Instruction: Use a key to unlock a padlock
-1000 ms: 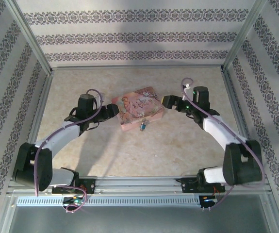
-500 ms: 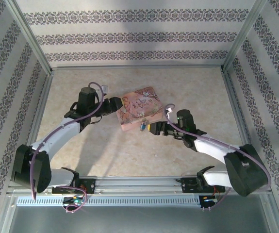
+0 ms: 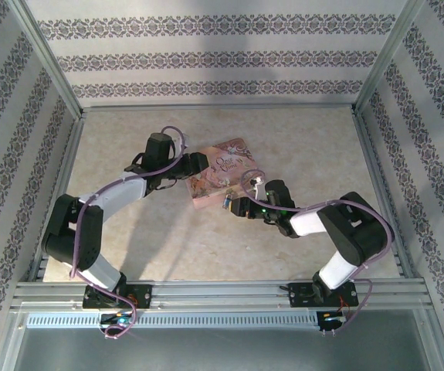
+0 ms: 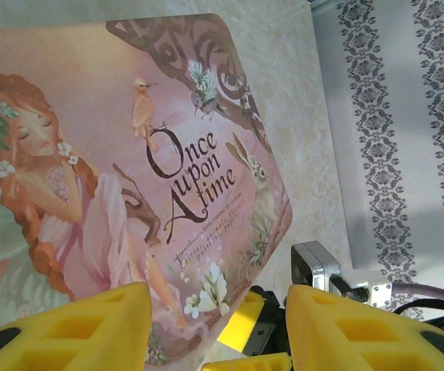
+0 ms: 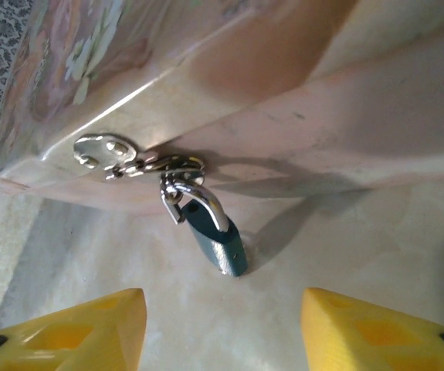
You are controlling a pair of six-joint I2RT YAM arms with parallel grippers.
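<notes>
A flat pink tin [image 3: 220, 171] lies near the middle of the counter [image 3: 167, 239], turned at a slant to its edges. The padlock [image 5: 215, 241] sits against the tin's near side wall. Its silvery shackle [image 5: 200, 195] is hooked through the ring of a small metal hasp [image 5: 104, 149] on that wall, and its blue body is tilted down onto the counter. The right gripper [image 3: 240, 207] is low over the counter just beside the padlock on the right. Its yellow fingers [image 5: 79, 328] are spread wide apart and the padlock lies ahead of the gap between them, untouched. The left gripper [image 3: 197, 164] is at the tin's left corner, above the illustrated lid. It is spread open too and holds nothing; it does not touch the lid.
</notes>
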